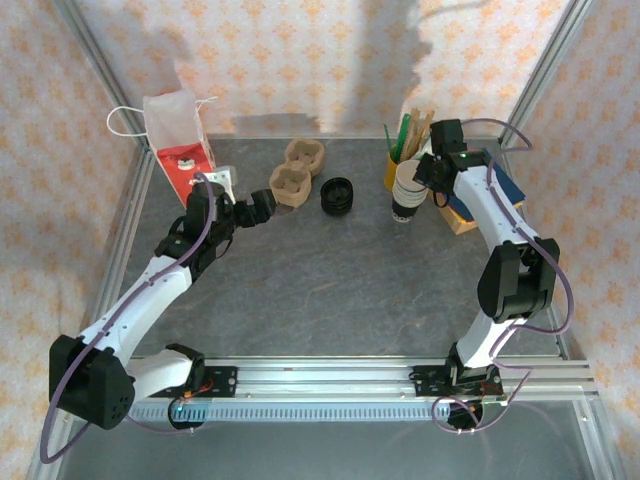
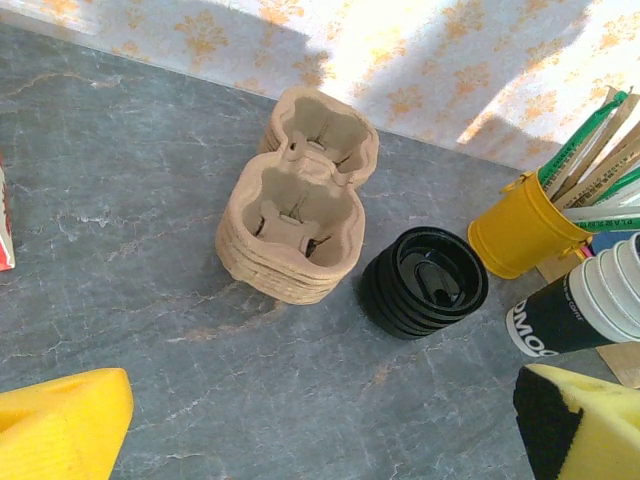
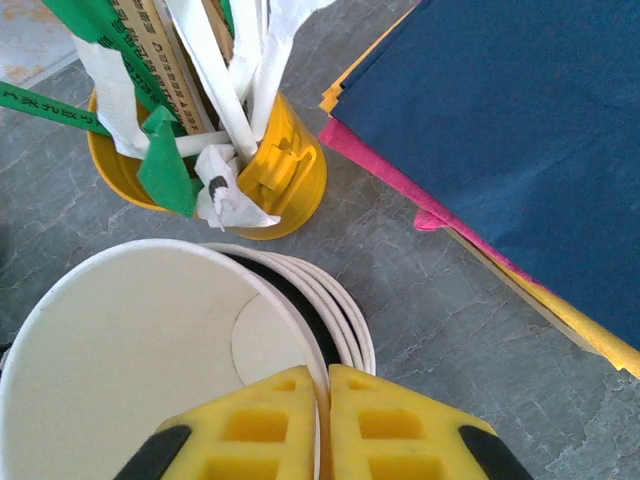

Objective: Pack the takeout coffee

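Right gripper point(image 3: 325, 385) clenched on the rim of the lidless top cup point(image 3: 130, 350), on the cup stack point(image 3: 347, 322) just beside the yellow tub point(image 3: 285, 175), left gripper point(image 2: 320, 420) spread wide, well apart from the tub, beyond the black lids point(image 2: 425, 282).

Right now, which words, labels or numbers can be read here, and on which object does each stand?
"DMOO", white letters, cut off and uncertain: on the black side of the stack of cups.
Print on the green wrappers in the yellow tin: too small to read.
Print on the wooden sticks: blurred.
Label on the red bag: too small to read.
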Tool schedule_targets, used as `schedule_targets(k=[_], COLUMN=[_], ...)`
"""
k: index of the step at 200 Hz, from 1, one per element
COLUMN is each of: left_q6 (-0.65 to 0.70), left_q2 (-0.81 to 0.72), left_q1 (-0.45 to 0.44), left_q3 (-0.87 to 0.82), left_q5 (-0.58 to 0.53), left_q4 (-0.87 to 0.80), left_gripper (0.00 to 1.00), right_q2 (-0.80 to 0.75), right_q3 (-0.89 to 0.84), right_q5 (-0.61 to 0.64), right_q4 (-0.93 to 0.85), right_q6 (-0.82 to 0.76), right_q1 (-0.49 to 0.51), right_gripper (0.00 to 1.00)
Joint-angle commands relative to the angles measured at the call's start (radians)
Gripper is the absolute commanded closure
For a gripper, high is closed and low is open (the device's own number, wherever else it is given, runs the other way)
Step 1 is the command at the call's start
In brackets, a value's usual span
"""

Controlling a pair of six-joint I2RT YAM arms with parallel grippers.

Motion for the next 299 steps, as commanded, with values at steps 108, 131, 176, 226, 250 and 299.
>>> schedule_targets(k=[108, 131, 176, 226, 250, 299], left_q6=[0.000, -0.009, -0.029, -0.042, -0.053, -0.055], left_q2=[-0.009, -0.046, -0.117, -0.148, -0.142, -0.136], left_q1=[-0.007, -0.007, -0.007, -0.007, -0.007, -0.007], left_q3=[0.029, 0.019, -0.010, -0.042, -0.052, -0.061], left_q5=[-0.031, -0.078, -0.153, -0.175, -0.166, -0.164], left_q4=[-0.017, -0.005, 0.038, 0.072, 0.078, 0.087], left_gripper=[0.01, 0.01, 0.01, 0.01, 0.01, 0.01], right_q2=[-0.253, -0.290, -0.333, -0.355, -0.343, -0.282], right_q3=[0.134, 0.170, 0.157, -0.072, -0.176, -0.348], right_q5=[-0.130, -0.155, -0.162, -0.035, 0.030, 0.085], right_q4=[-0.094, -0.126, -0.136, 0.004, 0.076, 0.219], right_q6=[-0.086, -0.097, -0.088, 0.016, 0.067, 0.151], right_q1=[0.013, 0.039, 0.167, 0.405, 0.507, 0.631], right_gripper=[0.95, 0.95, 0.95, 0.95, 0.95, 0.95])
